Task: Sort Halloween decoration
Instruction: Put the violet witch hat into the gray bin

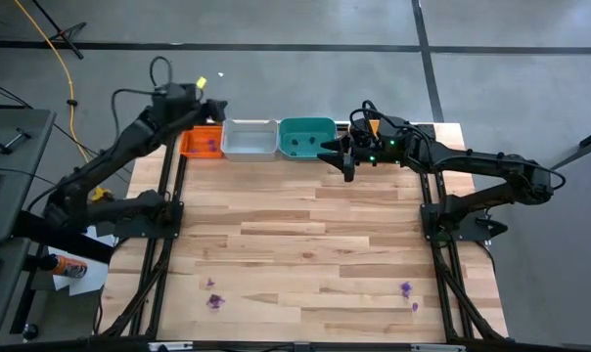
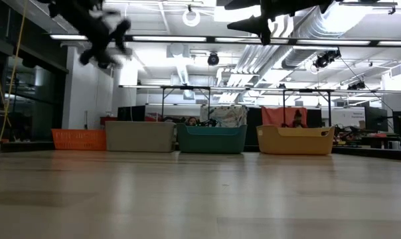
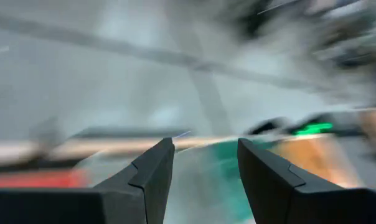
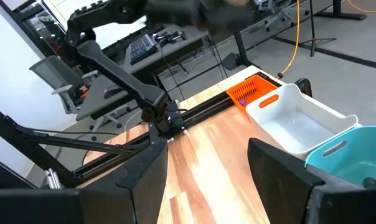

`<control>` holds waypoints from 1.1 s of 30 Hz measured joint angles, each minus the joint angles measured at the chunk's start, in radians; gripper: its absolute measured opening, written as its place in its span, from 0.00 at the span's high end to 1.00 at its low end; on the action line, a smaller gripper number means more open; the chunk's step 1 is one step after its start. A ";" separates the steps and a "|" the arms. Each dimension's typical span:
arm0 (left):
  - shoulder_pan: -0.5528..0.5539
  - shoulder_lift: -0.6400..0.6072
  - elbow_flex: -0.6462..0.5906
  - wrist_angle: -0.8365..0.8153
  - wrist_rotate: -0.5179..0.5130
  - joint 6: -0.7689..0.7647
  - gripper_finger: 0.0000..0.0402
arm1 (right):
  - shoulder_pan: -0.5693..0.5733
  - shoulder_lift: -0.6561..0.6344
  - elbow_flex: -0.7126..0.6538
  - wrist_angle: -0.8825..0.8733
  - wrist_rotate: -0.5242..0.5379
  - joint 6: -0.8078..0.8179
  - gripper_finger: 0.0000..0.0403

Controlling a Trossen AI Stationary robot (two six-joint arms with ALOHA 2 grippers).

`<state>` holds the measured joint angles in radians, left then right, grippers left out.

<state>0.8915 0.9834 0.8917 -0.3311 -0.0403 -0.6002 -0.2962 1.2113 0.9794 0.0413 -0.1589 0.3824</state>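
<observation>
High view: purple trinkets [image 1: 214, 301] on table [image 1: 305, 244]

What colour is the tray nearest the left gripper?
Orange, with purple trinkets inside; the high view shows it best.

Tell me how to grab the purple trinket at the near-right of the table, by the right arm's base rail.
Take the purple trinket from straight above, fingers closing across its whole body: it is far smaller than a gripper and lies flat on the bare table, so no side gives a handle. The right gripper, open above the teal tray, seems the closer arm. Its exact shape is too small to tell.
</observation>
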 joint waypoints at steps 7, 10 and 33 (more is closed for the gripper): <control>-0.190 -0.076 0.001 0.479 0.338 0.058 0.58 | 0.000 0.000 0.000 0.000 0.000 0.017 0.46; -0.320 -0.088 0.001 0.590 0.436 0.134 0.58 | 0.000 0.000 0.000 0.012 -0.006 0.054 0.46; -0.829 -0.061 0.001 0.486 -0.015 0.528 0.58 | 0.129 -0.008 0.000 0.214 -0.073 -0.077 0.46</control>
<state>0.0624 0.9226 0.8925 0.1546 -0.0550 -0.0725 -0.1673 1.2030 0.9798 0.2555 -0.2321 0.3058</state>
